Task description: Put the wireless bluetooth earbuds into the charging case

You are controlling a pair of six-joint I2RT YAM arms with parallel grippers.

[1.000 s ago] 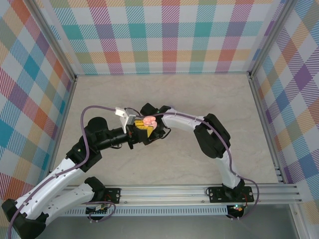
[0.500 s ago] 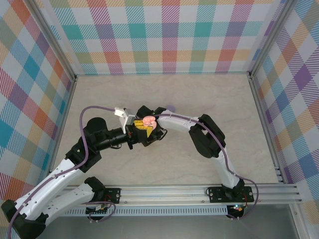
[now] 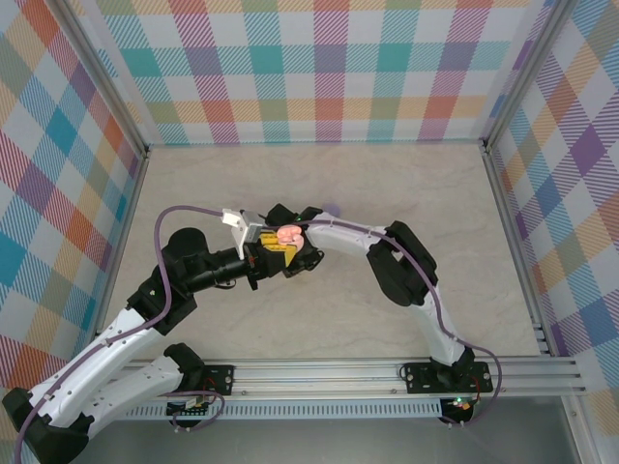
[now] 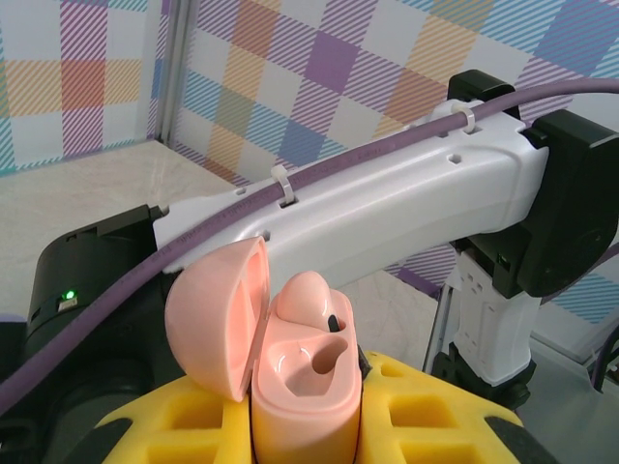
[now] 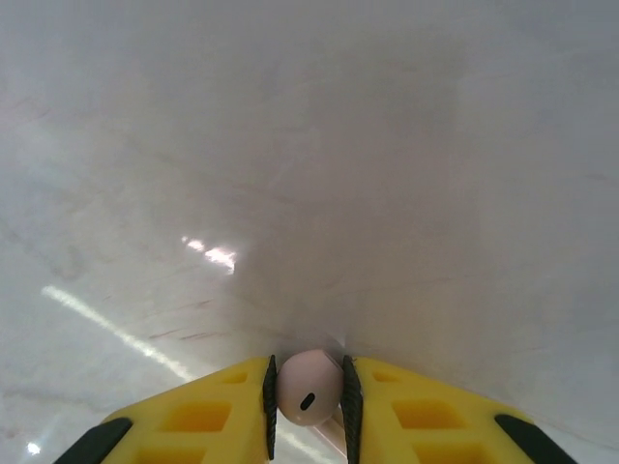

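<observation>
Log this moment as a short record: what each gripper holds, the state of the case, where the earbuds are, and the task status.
left gripper: shut on the pink charging case, held upright
lid: open, swung to the left in the left wrist view
case contents: one pale pink earbud in the far socket; near socket empty
right gripper: shut on a second pale pink earbud, with the table beyond it
task status: unfinished; the held earbud is not yet in the case

Pink case (image 3: 288,234) over beige table (image 3: 387,193)
</observation>
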